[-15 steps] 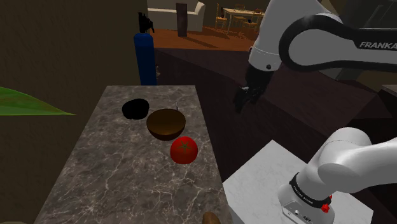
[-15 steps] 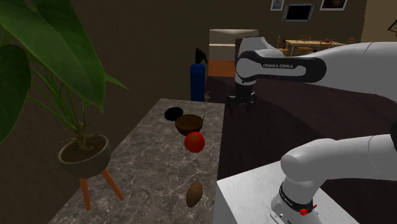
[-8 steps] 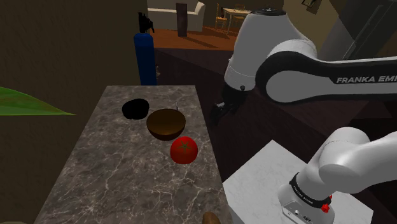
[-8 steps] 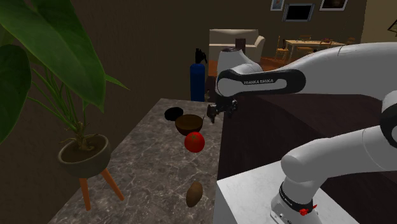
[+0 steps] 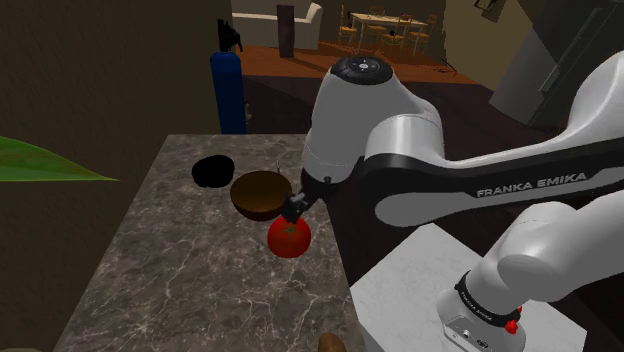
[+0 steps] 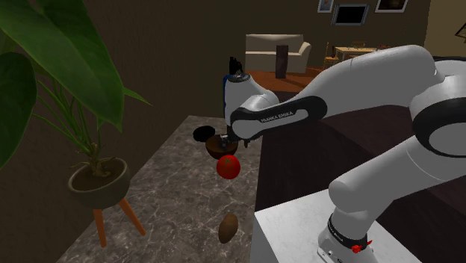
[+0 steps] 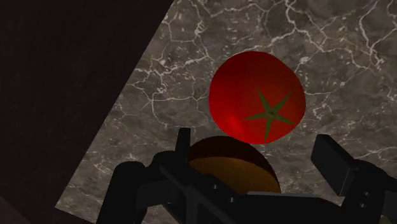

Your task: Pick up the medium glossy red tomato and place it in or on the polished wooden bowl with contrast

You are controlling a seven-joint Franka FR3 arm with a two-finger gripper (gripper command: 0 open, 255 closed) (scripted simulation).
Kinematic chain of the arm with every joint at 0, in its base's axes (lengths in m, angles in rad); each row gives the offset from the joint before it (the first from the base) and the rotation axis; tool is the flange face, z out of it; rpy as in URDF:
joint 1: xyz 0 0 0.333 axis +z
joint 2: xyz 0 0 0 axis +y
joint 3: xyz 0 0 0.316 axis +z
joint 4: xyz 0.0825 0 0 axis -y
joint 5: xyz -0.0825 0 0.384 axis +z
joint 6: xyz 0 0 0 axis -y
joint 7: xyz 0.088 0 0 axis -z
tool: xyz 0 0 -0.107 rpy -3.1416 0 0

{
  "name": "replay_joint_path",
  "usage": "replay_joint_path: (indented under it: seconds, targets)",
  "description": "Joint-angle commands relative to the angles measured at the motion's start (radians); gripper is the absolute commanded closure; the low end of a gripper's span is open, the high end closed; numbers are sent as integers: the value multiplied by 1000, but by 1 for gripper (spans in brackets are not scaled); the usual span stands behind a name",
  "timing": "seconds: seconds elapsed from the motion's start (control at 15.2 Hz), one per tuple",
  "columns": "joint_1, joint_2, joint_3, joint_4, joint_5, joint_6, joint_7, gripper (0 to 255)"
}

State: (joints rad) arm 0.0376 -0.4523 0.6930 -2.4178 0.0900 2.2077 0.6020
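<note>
Clearly the gripper [image 7: 257, 151] holds nothing: its two black fingers [image 7: 183, 145] stand apart and touch nothing. In the shoulder view the gripper [image 5: 293, 208] hangs just above the red tomato [image 5: 289, 238], over the side nearest the bowl. The tomato [image 7: 256, 95] sits on the dark veined marble counter [image 5: 190, 270], just beside the brown wooden bowl [image 5: 261, 193] and near the counter's edge on the arm's side.

By my reading, the approach is nearly over and everything else is left: the descent around the fruit, the closing, the lift, and the short carry to the bowl [image 6: 219, 146].

The tomato [image 6: 228, 166] is near round, so it has no long axis worth lining up with. Its green star-shaped calyx faces up toward the hand, a little off centre, so the stem axis stands roughly upright.

Farther out, a black object [image 5: 213, 171] lies beyond the bowl, and a brown egg-shaped thing [image 6: 228, 226] lies well apart.
</note>
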Motion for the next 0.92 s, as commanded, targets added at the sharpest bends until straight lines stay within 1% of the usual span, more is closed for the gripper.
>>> replay_joint_path:
  seconds: [0.0, 0.07, 0.13, 0.33, 0.59, 0.86]
  targets:
    - [-41, 71, 78, 34, -63, 52, 78, 0]
    - [-66, 108, 121, 54, -102, 71, 122, 0]
    - [-66, 108, 122, 55, -103, 71, 122, 0]
    - [-85, 139, 139, 38, -129, 113, 141, 0]
    - [-119, 192, 170, 17, -180, 174, 178, 0]
    - [-119, 192, 169, 17, -180, 174, 178, 0]
